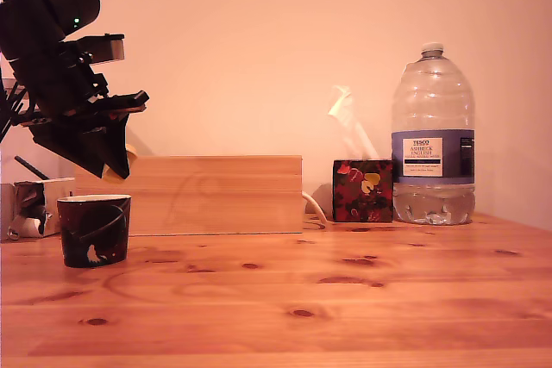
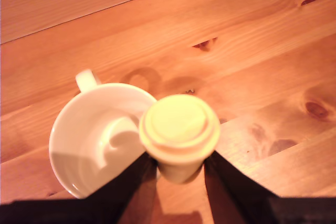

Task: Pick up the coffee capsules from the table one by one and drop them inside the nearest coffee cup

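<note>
My gripper (image 1: 117, 159) hangs just above the coffee cup (image 1: 94, 228), at the exterior view's left on the table (image 1: 345, 299). It is shut on one pale yellow coffee capsule (image 1: 130, 154). In the wrist view the capsule (image 2: 179, 127) sits lid-up between the dark fingers (image 2: 231, 187) of the gripper (image 2: 178, 169). It is over the cup's rim, on the edge of the white inside (image 2: 68, 135). The cup shows a small handle (image 2: 86, 80). A pale rounded shape (image 2: 123, 132) lies inside; I cannot tell what it is.
A plain light wooden box (image 1: 216, 196) stands behind the cup. A whitish container with dark markings (image 1: 34, 204) is at the far left. To the exterior view's right stand a dark floral tissue box (image 1: 362, 190) and a large water bottle (image 1: 433, 140).
</note>
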